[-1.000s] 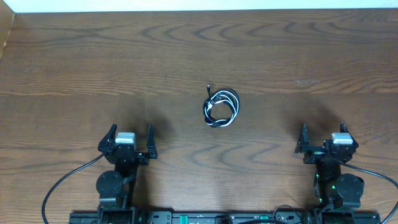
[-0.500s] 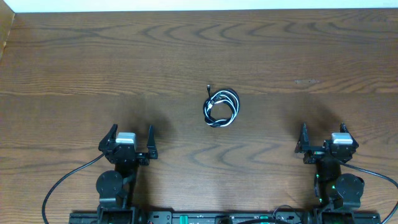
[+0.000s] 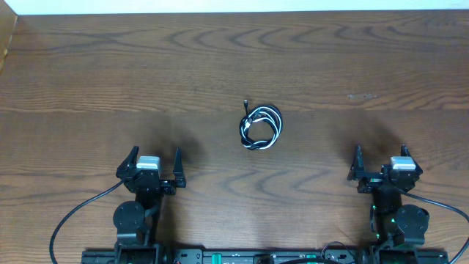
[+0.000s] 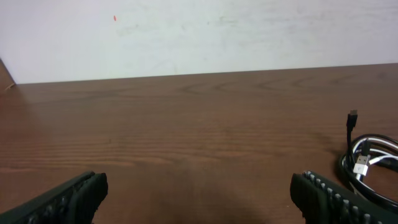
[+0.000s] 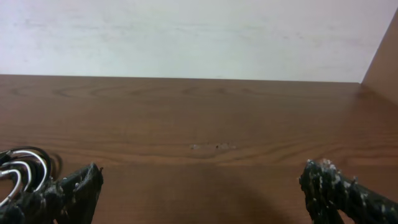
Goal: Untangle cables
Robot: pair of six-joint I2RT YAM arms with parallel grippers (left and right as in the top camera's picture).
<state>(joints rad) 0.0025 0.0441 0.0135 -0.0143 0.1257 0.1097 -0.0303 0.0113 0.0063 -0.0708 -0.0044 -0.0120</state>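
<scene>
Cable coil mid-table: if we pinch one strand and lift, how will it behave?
Likely floppy: the cables are thin cords lying in loose loops, so a lifted strand should sag. Probably light, and the black and white loops overlap, so both may come up together. The free black plug end would likely dangle.

Lab bench: wooden table (image 3: 88,73), white wall (image 4: 249,31)

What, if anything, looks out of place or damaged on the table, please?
Only the black and white cables stand out: they lie coiled together mid-table, one black plug end poking out. A faint pale scuff marks the wood to their right. Nothing spilled or broken.
</scene>
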